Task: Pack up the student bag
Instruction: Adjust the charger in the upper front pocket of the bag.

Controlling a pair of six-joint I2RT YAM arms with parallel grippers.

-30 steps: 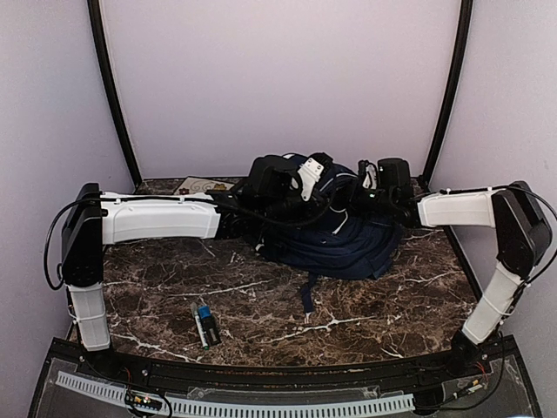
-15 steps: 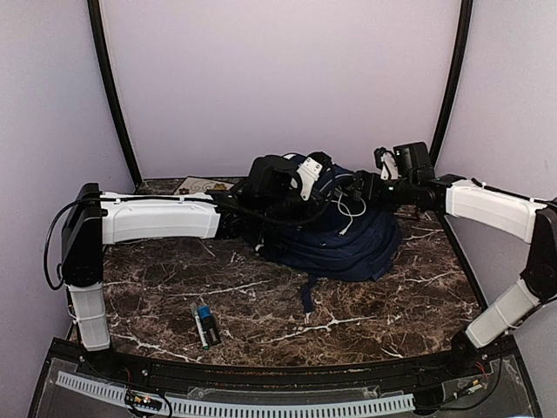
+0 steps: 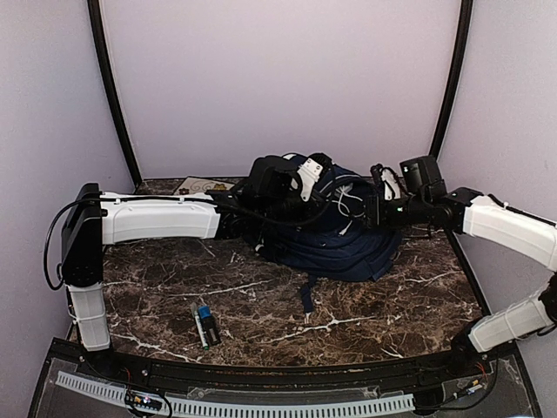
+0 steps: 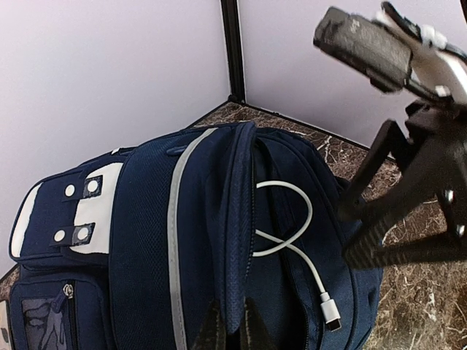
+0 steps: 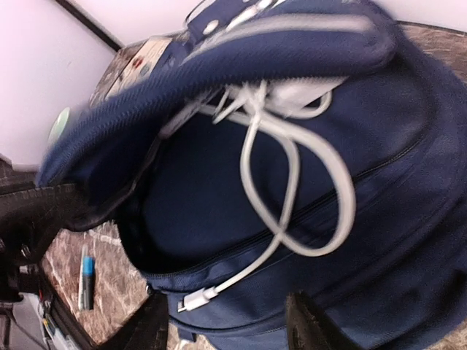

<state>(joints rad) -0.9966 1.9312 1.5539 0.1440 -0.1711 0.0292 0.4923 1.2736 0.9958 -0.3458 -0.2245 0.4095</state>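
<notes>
The left gripper (image 4: 230, 329) is pinched shut on the zip edge of the large navy blue fabric student bag (image 4: 142, 248), which lies beneath both grippers. Just beyond it a white charging cable (image 4: 288, 237) loops from the opening. The right gripper (image 5: 230, 324) hovers over that loop, jaws apart, empty. Farther left, print on a flat card (image 3: 202, 185) is unreadably small.

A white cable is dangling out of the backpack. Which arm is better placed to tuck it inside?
Right, most likely. The right gripper is open and empty just by the white cable, while the left gripper is shut on the backpack's opening edge, holding it open.
</notes>
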